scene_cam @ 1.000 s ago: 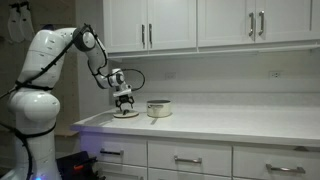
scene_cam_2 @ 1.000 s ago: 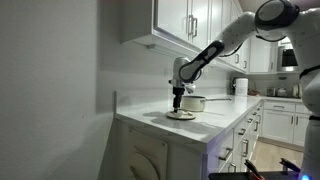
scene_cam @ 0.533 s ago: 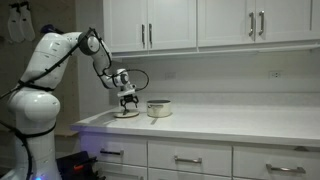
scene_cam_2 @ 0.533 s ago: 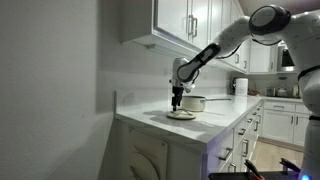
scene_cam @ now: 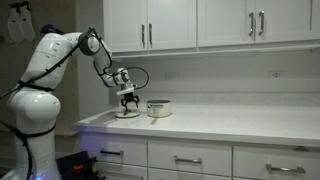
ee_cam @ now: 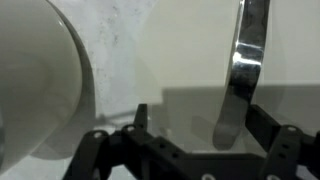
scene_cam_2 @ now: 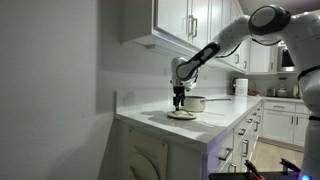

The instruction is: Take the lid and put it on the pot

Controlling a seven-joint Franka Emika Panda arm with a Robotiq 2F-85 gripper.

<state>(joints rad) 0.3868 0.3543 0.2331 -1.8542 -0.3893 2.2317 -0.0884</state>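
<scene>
With gripper (scene_cam: 126, 101) wide open and empty just above lid (scene_cam: 126, 112), risks closing off-centre, slipping off and shoving it into pot (scene_cam: 159, 108) alongside.

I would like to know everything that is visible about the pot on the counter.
The pot is small, squat and round, pale cream with a darker rim; its material cannot be told. It stands upright and uncovered on the white countertop, and only the countertop seems to touch it. The open hand hangs beside it, apart from it, above the lid.
</scene>
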